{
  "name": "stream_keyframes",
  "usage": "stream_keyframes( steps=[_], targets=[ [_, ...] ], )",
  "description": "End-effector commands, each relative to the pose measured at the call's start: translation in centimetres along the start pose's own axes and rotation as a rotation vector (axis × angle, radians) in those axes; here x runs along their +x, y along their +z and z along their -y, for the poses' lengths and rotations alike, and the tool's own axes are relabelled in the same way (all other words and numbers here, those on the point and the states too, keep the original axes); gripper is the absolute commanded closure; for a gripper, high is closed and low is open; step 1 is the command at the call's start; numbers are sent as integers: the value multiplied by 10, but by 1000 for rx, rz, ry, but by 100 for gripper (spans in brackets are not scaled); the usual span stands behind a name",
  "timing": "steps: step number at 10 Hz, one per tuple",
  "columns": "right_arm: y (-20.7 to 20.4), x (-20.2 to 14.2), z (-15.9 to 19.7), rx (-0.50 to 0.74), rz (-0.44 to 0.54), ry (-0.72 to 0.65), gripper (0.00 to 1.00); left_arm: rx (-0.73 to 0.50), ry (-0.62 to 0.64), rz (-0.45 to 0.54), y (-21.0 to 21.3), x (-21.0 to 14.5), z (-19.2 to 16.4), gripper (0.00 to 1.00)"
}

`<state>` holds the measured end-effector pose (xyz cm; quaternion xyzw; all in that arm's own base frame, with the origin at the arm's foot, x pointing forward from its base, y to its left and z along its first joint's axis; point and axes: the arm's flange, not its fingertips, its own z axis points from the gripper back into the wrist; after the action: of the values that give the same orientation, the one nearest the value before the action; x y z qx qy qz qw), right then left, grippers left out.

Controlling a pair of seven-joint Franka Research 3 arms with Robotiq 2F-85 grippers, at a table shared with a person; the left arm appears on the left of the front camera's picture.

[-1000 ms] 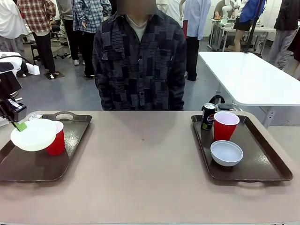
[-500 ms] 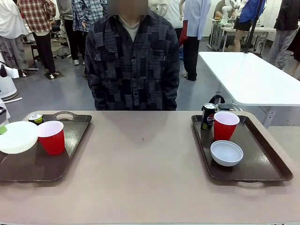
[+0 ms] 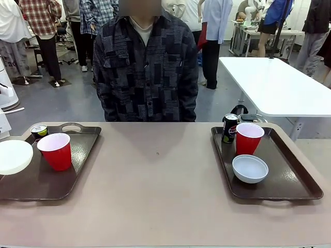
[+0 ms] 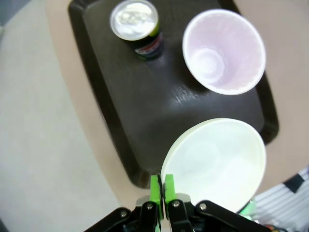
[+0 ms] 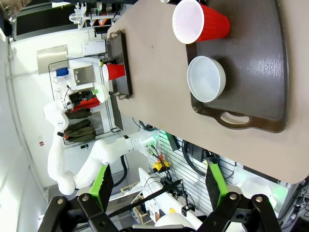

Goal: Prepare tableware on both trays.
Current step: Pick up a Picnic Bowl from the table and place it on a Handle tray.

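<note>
Left tray (image 3: 77,155): Pepsi can (image 3: 39,131) at the far corner, cup (image 3: 55,150) just in front and right of it; bowl (image 3: 13,156) left of the cup, apparently held above the tray's edge.

Right tray (image 3: 289,170): can (image 3: 229,128) at the far left corner, cup (image 3: 249,137) beside it, bowl (image 3: 250,168) in front.

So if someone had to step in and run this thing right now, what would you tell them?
Left gripper: shut on the rim of a white bowl, held above the left tray.
Right gripper: open, holding nothing, high beside the right tray.
Done: right tray has can, red cup and bowl. Left tray has can and cup.
Left: set the held bowl down on the left tray.
</note>
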<state>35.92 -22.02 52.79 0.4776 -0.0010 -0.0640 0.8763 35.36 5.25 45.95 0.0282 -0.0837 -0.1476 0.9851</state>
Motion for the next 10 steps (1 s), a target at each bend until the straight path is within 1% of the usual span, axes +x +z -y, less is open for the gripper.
stream_keyframes(
  steps=[1,4,10],
  targets=[
    [0,0,0,9,0,3,0,14,41,14,-34,-11,-1,96],
    [0,0,0,9,0,3,0,-16,52,-31,-61,0,-5,96],
    [0,0,0,9,0,3,0,31,66,-48,-98,15,-1,96]
  ],
)
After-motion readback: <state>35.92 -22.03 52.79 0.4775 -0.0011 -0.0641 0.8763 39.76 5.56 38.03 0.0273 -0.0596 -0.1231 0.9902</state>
